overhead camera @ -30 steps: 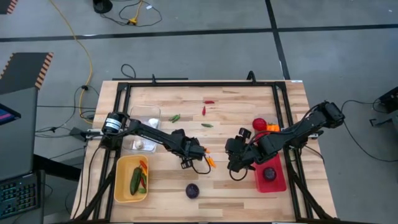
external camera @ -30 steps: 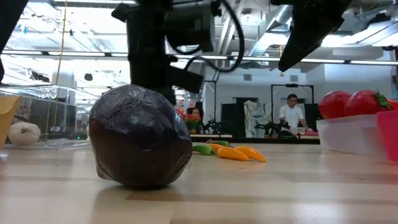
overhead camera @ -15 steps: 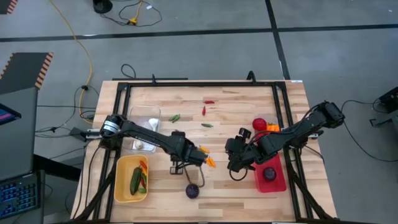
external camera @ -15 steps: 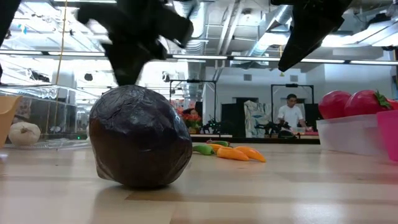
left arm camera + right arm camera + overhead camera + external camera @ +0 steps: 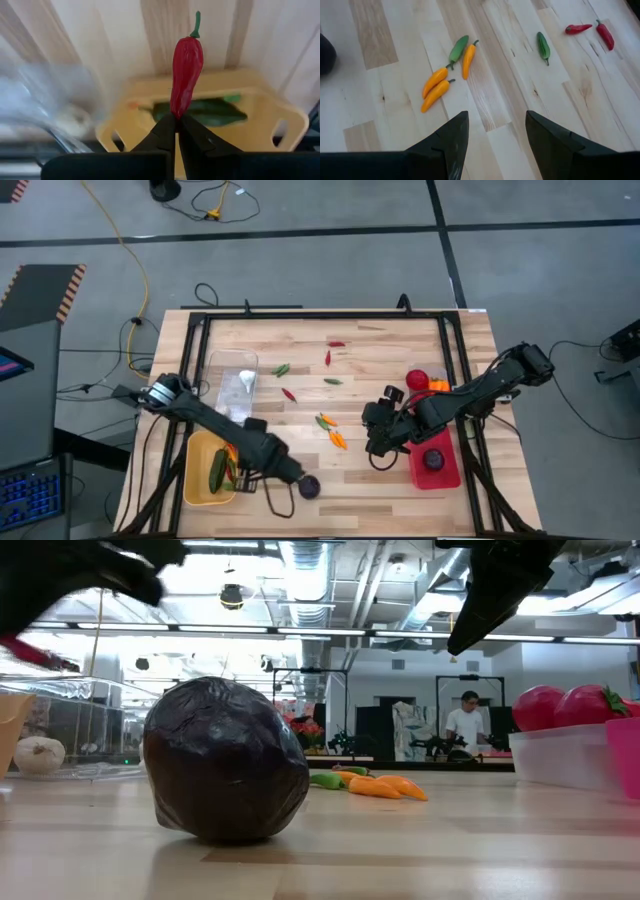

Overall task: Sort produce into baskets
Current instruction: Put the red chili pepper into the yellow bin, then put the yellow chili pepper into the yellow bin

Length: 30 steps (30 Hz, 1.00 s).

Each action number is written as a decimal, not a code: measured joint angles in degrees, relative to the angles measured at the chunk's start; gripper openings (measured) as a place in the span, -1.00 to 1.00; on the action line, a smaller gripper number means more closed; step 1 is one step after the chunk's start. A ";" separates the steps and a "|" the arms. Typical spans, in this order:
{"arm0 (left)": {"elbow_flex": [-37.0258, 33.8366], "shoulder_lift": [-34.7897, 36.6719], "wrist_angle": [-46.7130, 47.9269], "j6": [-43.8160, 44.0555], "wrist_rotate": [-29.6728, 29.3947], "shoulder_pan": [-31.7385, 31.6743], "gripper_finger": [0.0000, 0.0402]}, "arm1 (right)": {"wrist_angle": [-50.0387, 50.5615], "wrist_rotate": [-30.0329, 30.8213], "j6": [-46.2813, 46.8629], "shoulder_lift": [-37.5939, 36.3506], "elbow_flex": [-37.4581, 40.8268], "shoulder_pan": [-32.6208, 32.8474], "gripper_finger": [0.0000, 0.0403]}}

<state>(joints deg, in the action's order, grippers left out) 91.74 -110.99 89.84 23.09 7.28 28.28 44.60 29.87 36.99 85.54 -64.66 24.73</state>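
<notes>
1. The left wrist view showed the left gripper (image 5: pixel 175 122) clamped on the lower end of a red chilli (image 5: pixel 186 75), held over the yellow bin (image 5: pixel 280 112), which already contained green pieces. The high view did not resolve this grip.
2. In the high view the left gripper (image 5: pixel 290 475) sat at the table's front, between the yellow bin (image 5: pixel 195 480) and the purple round (image 5: pixel 310 487).
3. The right gripper (image 5: pixel 380 442) hovered just left of the red bin (image 5: pixel 445 470), fingers spread and holding nothing; its wrist view looked down on orange chillies (image 5: pixel 437 87) and a green chilli (image 5: pixel 458 48) on bare wood.
4. The red bin held a dark round; a tomato (image 5: pixel 417 379) lay near its far end.
5. The clear bin (image 5: pixel 240 375) stood behind the yellow bin. Loose chillies lay scattered mid-table.
6. In the low view the purple round (image 5: pixel 225 760) filled the foreground and blocked the table behind it; the left arm appeared as a dark blur at the upper left, with the red chilli at its gripper. A person (image 5: pixel 468 720) stood far off in the room.
</notes>
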 joint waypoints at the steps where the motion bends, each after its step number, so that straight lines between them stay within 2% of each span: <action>1: -0.98 0.56 -0.05 1.42 0.48 0.74 -1.00 | -0.02 0.00 0.02 0.00 0.00 0.00 0.10; 9: -11.03 5.17 0.19 14.94 1.45 6.69 -1.00 | -0.17 0.00 0.02 0.00 0.02 0.00 0.10; 16: -17.67 5.60 0.11 20.28 1.48 9.28 -0.98 | -0.39 0.00 0.03 0.00 0.02 0.00 0.10; 23: -20.75 5.60 0.18 22.17 1.44 9.26 -0.66 | -1.58 0.00 0.04 0.00 0.02 0.00 0.10; 27: -20.80 5.60 0.17 19.08 1.43 9.26 -0.46 | -4.50 -0.03 0.09 0.02 0.02 0.00 0.10; 30: -20.80 5.60 0.18 17.23 0.90 9.26 -0.39 | -6.44 -0.24 1.80 0.02 0.02 0.00 0.10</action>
<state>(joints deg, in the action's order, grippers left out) 70.94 -105.38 90.02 40.32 8.18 37.54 38.16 29.63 38.79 85.56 -64.64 24.73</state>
